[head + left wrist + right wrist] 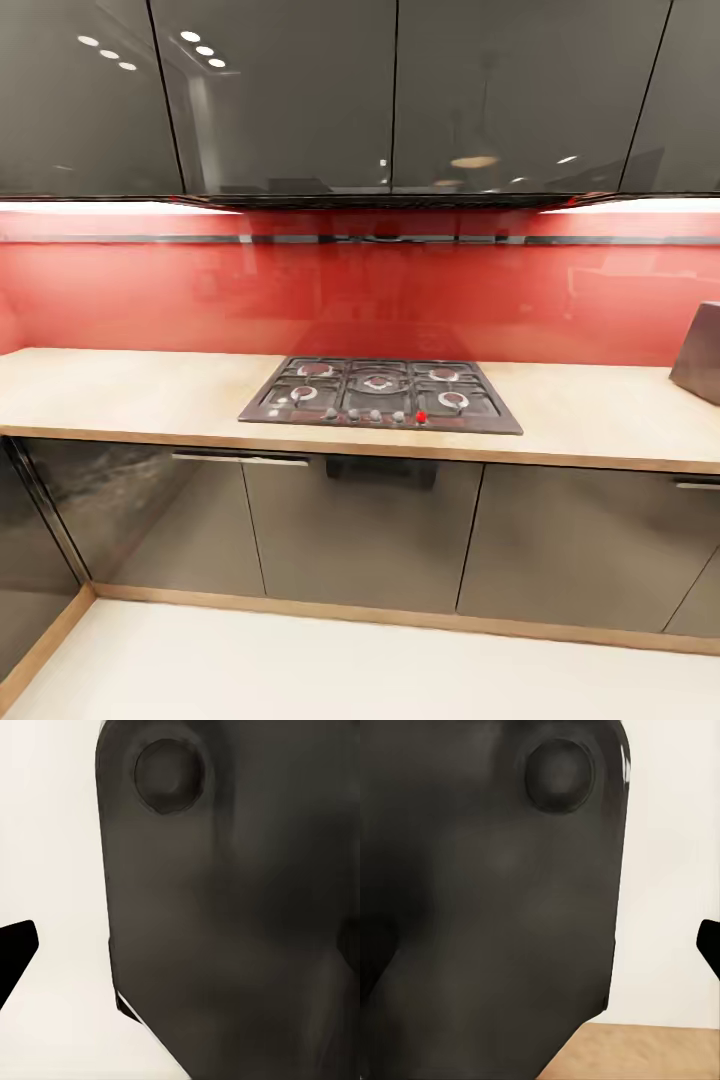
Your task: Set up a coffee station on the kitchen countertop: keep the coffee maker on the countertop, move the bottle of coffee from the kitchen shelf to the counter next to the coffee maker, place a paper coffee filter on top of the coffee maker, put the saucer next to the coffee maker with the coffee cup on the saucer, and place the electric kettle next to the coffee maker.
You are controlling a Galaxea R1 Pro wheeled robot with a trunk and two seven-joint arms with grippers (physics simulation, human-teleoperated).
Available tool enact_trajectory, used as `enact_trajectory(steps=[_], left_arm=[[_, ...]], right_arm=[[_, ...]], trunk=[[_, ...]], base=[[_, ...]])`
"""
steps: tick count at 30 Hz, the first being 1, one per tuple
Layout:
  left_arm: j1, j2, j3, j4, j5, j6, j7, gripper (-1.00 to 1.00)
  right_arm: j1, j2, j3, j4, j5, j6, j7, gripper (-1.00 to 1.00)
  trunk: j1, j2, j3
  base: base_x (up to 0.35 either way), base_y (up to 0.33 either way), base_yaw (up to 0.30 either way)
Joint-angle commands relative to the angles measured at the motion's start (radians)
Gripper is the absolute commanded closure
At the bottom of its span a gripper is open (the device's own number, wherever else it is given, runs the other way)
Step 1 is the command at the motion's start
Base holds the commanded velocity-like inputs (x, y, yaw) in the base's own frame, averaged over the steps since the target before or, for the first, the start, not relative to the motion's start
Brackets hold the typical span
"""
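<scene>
The kitchen countertop (130, 395), light wood-grain with a thin edge, runs across the head view over glossy grey cabinet fronts (360, 540). The coffee maker, bottle of coffee, kitchen shelf, paper coffee filter, saucer, coffee cup and electric kettle are out of view. In the left wrist view a dark rounded part of my own body (225, 930) sits close to the camera, with a black tip (15, 952) at the frame's edge. The right wrist view has the same dark body part (495, 907) and a black tip (709, 945) at its edge.
A black gas hob (380, 393) with several burners and knobs is set into the worktop's middle. Behind it is a red glossy backsplash (150, 280), with dark wall cabinets (300, 90) above. A dark grey angular object (700, 352) is cut off at the right edge. Pale floor (350, 670) lies in front.
</scene>
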Motion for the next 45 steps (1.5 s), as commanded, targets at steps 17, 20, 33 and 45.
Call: enact_trajectory(steps=[17, 20, 33, 45], left_arm=[[-0.035, 0.009, 0.007, -0.031, 0.005, 0.009, -0.012, -1.0], [-0.035, 0.006, 0.008, -0.037, 0.006, 0.009, -0.011, -1.0], [-0.034, 0.016, 0.007, -0.112, 0.056, 0.01, -0.005, -1.0], [-0.034, 0.035, 0.008, -0.144, 0.093, 0.011, -0.005, -1.0]], right_arm=[[0.032, 0.065, -0.003, -0.006, 0.007, 0.053, -0.001, -1.0], [0.032, 0.065, -0.005, -0.007, 0.001, 0.058, 0.001, -1.0], [0.031, 0.063, -0.018, -0.066, 0.006, 0.048, -0.002, -1.0], [0.031, 0.06, -0.015, -0.108, 0.011, 0.045, -0.002, -1.0]], trunk=[[0.0, 0.0, 0.0], [0.0, 0.0, 0.0], [0.0, 0.0, -0.005], [0.0, 0.0, -0.012]], base=[[0.0, 0.0, 0.0], [0.0, 0.0, 0.0], [0.0, 0.0, 0.173], [0.186, 0.139, 0.275]])
